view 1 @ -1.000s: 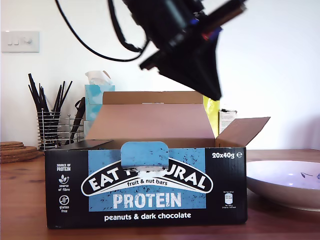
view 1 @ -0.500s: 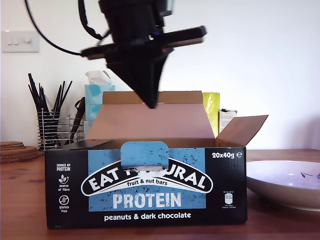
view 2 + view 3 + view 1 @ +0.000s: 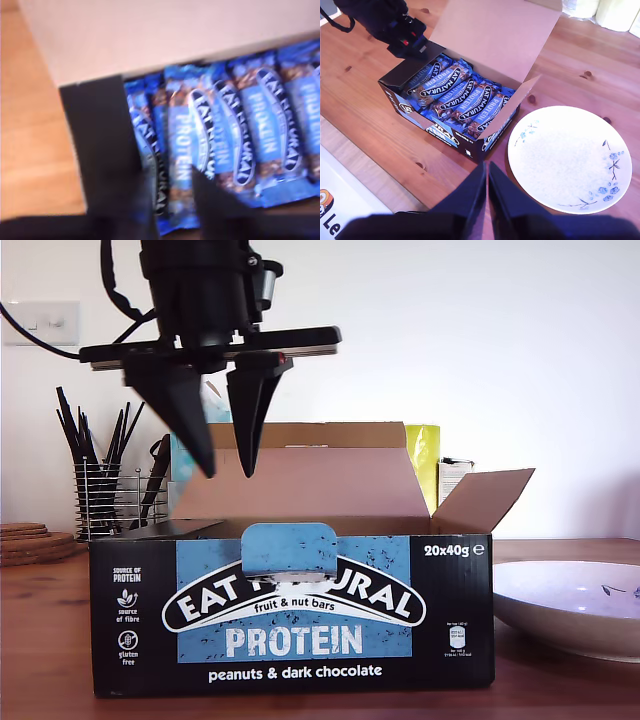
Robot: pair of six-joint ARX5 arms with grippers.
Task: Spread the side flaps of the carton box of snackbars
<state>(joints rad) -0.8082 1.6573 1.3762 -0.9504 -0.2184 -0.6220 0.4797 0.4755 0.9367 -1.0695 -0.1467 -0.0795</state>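
Note:
The carton box of snackbars (image 3: 290, 610) stands on the wooden table, its wide brown lid flap (image 3: 300, 480) raised at the back. At the exterior view's right, one side flap (image 3: 485, 498) angles up and outward, brown inside. The other side flap (image 3: 170, 528), black outside, lies folded in over the blue bars (image 3: 235, 135). My first gripper (image 3: 227, 472) hangs open above that end, fingers pointing down; the black flap (image 3: 100, 145) lies just beside its fingertips (image 3: 170, 172). My second gripper (image 3: 487, 167) is shut on nothing, high above the table, apart from the box (image 3: 445, 132).
A white plate (image 3: 570, 605) lies at the exterior view's right of the box, close to the raised flap (image 3: 512, 107). Behind the box stand a light-blue tissue box (image 3: 190, 435), a wire holder of black utensils (image 3: 105, 495), wooden coasters (image 3: 35, 540) and a yellow packet (image 3: 425, 460).
The first arm has swung from the exterior view's right to its left above the box. It turned to point more steeply down, and its fingers now show apart.

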